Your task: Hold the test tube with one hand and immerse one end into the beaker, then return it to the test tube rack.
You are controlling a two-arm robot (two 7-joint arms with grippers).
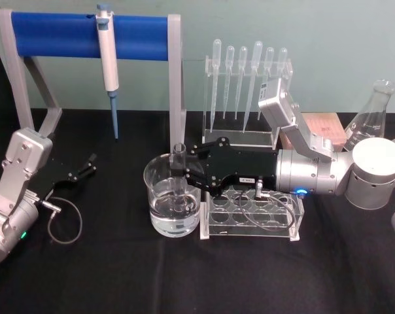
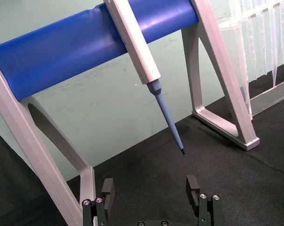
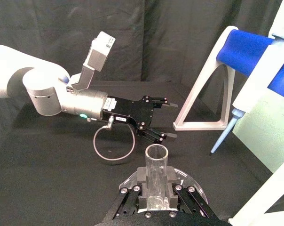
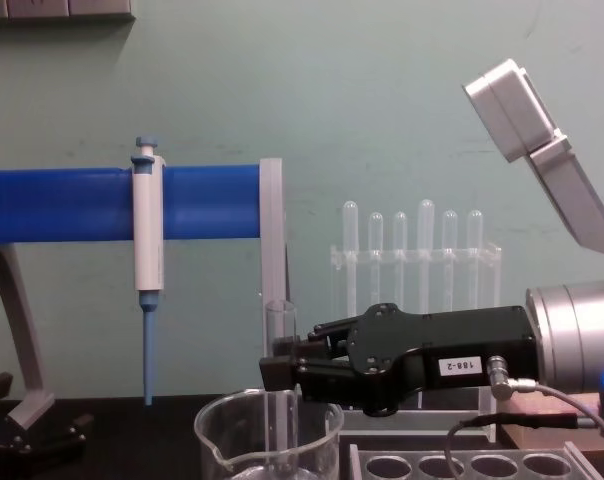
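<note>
The test tube (image 1: 179,171) stands upright, and my right gripper (image 1: 186,173) is shut on its upper part. Its lower end reaches down inside the beaker (image 1: 159,196), which holds clear water. From the side, the test tube (image 4: 279,322) rises above my right gripper (image 4: 282,375), just over the beaker (image 4: 267,435) rim. In the right wrist view the test tube (image 3: 157,176) sits clamped between the fingers (image 3: 141,175) of that gripper (image 3: 157,184). My left gripper (image 1: 86,167) rests open at the far left of the table, its fingers (image 2: 108,190) spread with nothing between them.
A white-and-blue pipettor (image 1: 108,62) hangs on a blue-barred stand (image 1: 53,36) at the back left. A rack of plastic pipettes (image 1: 246,85) stands behind the beaker. A clear tube rack (image 1: 250,210) lies under my right gripper. A conical flask (image 1: 371,118) stands at the back right.
</note>
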